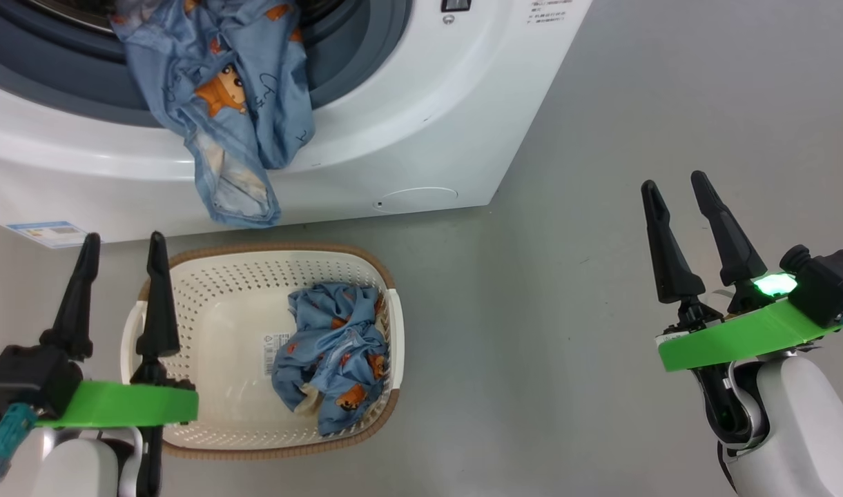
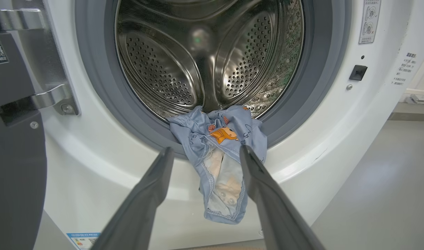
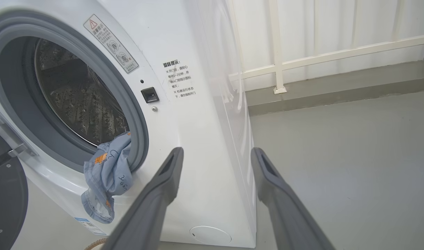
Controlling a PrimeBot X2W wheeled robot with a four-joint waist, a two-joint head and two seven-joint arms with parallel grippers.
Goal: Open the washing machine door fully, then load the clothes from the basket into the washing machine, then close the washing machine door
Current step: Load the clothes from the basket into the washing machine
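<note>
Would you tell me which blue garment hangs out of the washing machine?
The garment draped over the grey gasket; the other garment lies bunched in the basket.

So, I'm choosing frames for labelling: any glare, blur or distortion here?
Head view: sharp, evenly lit, though the light by the right end effector is blown out. Left wrist view: glare on the drum; near fingers soft. Right wrist view: wide-angle bends the machine, whose glossy side faintly mirrors the railing.

Shiny perforated steel drum (image 2: 156, 62), soft cloth clothes (image 1: 221, 90), matt plastic basket (image 1: 207, 304)
</note>
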